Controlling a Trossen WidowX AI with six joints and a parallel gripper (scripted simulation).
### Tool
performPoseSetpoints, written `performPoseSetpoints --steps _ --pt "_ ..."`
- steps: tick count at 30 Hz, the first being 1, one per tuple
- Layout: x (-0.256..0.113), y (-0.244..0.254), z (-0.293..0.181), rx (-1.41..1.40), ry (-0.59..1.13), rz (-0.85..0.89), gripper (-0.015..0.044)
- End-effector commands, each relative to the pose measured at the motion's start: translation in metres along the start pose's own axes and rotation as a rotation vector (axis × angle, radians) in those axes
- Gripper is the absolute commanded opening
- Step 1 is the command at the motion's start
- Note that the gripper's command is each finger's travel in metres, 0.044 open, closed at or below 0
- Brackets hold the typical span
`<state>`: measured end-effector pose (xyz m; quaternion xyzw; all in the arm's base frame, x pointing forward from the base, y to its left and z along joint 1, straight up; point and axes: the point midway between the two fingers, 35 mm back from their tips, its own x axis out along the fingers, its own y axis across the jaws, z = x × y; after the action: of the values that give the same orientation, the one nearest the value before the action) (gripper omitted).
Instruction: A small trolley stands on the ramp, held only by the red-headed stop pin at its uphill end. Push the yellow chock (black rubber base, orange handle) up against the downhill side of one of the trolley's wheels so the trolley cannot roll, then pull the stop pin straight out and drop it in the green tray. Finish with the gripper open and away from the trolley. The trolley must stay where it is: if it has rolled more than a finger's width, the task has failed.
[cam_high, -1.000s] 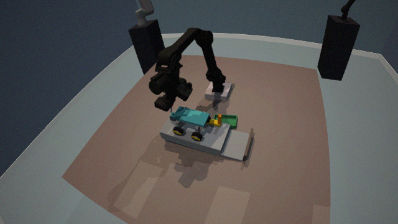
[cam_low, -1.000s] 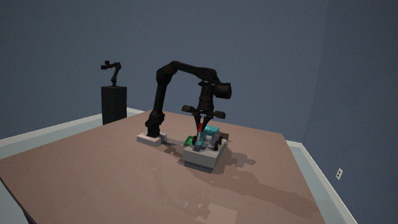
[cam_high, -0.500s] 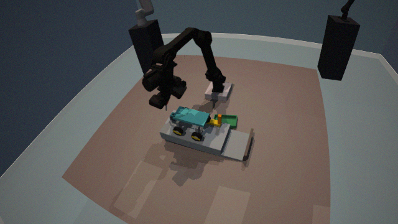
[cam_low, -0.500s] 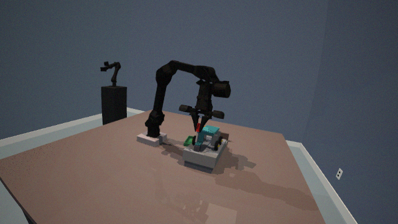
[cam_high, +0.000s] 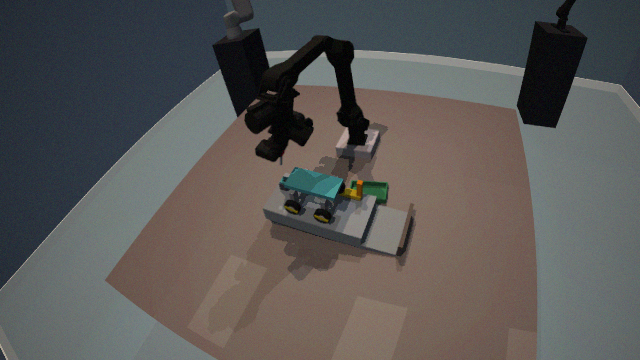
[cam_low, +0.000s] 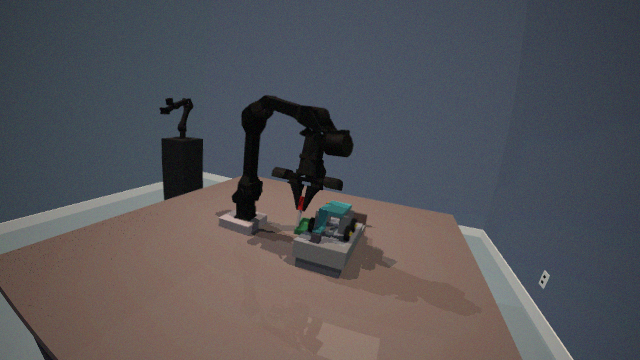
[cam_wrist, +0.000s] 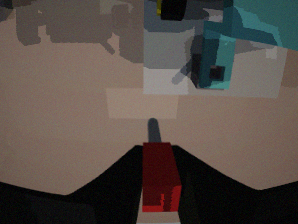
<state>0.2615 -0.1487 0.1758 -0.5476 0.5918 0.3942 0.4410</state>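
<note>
My gripper is shut on the stop pin's red head. The grey shaft hangs free in the air, off the uphill end of the ramp. The teal trolley stands on the ramp. The yellow chock with its orange handle is at the downhill side of the trolley's far wheel; contact is hard to tell. The green tray lies behind the ramp's far side, beyond the chock.
A teal block with a dark square hole is at the ramp's uphill end. A brown end board closes the low end. The arm's pale base stands behind the ramp. Dark pedestals stand farther off.
</note>
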Motion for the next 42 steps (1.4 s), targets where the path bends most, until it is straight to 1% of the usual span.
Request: performPoseSetpoints --steps 1,8,14,42 --pt "-0.001 0.013 0.0 -0.004 0.0 -0.008 0.0" --pt "-0.002 0.038 0.0 -0.004 0.0 -0.006 0.0" --pt "-0.002 0.038 0.005 -0.004 -0.001 -0.006 0.0" --pt "-0.016 0.034 0.112 -0.004 -0.012 -0.007 0.0"
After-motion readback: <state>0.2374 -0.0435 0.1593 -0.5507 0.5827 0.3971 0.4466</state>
